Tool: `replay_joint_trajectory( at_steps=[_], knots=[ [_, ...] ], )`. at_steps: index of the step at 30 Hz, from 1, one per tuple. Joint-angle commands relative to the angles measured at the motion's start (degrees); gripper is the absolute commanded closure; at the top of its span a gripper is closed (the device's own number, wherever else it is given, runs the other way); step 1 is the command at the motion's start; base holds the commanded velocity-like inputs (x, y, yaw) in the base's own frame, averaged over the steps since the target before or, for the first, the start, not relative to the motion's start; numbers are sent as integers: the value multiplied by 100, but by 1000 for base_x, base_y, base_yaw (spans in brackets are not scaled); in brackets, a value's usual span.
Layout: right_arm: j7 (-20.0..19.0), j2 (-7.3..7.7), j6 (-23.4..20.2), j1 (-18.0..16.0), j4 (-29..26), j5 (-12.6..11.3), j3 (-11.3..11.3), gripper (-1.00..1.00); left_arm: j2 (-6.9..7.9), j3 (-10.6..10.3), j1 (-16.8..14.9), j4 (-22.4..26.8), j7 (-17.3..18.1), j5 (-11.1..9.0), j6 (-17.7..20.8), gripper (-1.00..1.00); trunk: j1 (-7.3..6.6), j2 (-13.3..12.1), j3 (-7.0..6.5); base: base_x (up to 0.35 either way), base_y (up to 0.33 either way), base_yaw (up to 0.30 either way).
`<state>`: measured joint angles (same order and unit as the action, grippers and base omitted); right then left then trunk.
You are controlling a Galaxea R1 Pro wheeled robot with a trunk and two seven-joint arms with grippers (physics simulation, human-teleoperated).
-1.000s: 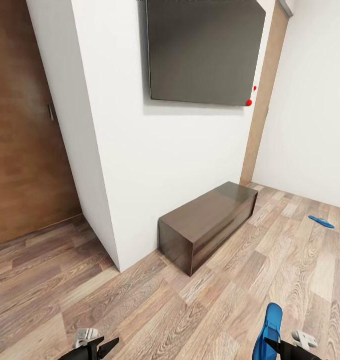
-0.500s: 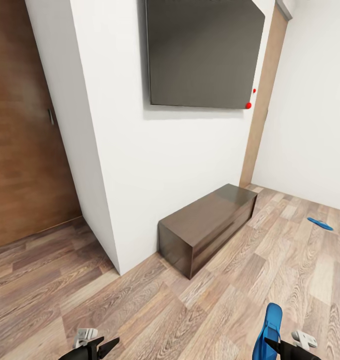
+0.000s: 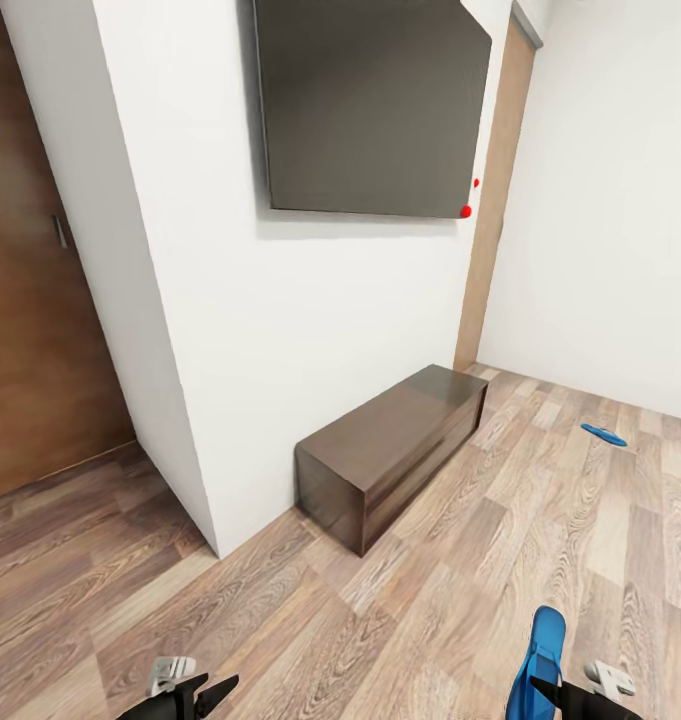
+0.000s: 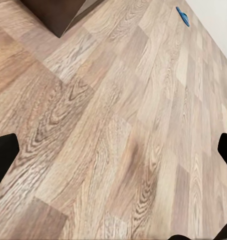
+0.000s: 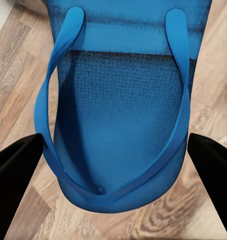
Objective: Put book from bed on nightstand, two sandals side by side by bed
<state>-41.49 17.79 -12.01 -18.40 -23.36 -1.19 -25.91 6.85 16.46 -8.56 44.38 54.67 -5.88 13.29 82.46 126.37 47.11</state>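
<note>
One bright blue sandal (image 3: pixel 540 655) stands nearly upright in my right gripper (image 3: pixel 552 690), which is shut on it at the bottom right of the head view. The right wrist view looks onto its sole and straps (image 5: pixel 121 115) between the two dark fingers (image 5: pixel 16 160). The other sandal (image 3: pixel 603 434) lies flat on the wood floor far to the right, near the white wall; it appears small in the left wrist view (image 4: pixel 182 15). My left gripper (image 3: pixel 195 690) hangs open over bare floor (image 4: pixel 116 150). The bed, the book and the nightstands are out of view.
A long dark TV bench (image 3: pixel 390 450) stands against the white wall under a wall-mounted dark screen (image 3: pixel 370 105). A brown wooden door (image 3: pixel 40 330) is at the left behind the wall corner. Wood-plank floor (image 3: pixel 450 580) stretches ahead and to the right.
The whole head view has slid left, so the camera has turned right. The sandal stays in the right gripper and both arms keep their pose.
</note>
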Motion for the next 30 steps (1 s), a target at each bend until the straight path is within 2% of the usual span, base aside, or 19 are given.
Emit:
replay_joint_trajectory(
  at_steps=[1, 30],
  knots=[
    [-25, -4, -56, -6, -2, -13, -37, 100, 0, 6, -1, 1, 21, -36, 60, -100, -1, 3, 6, 0, 0, -195],
    [-17, -4, -56, -6, -2, -13, -37, 100, 2, 6, -3, 1, 17, -37, 60, -100, -1, 3, 6, 0, 0, -193]
  ],
)
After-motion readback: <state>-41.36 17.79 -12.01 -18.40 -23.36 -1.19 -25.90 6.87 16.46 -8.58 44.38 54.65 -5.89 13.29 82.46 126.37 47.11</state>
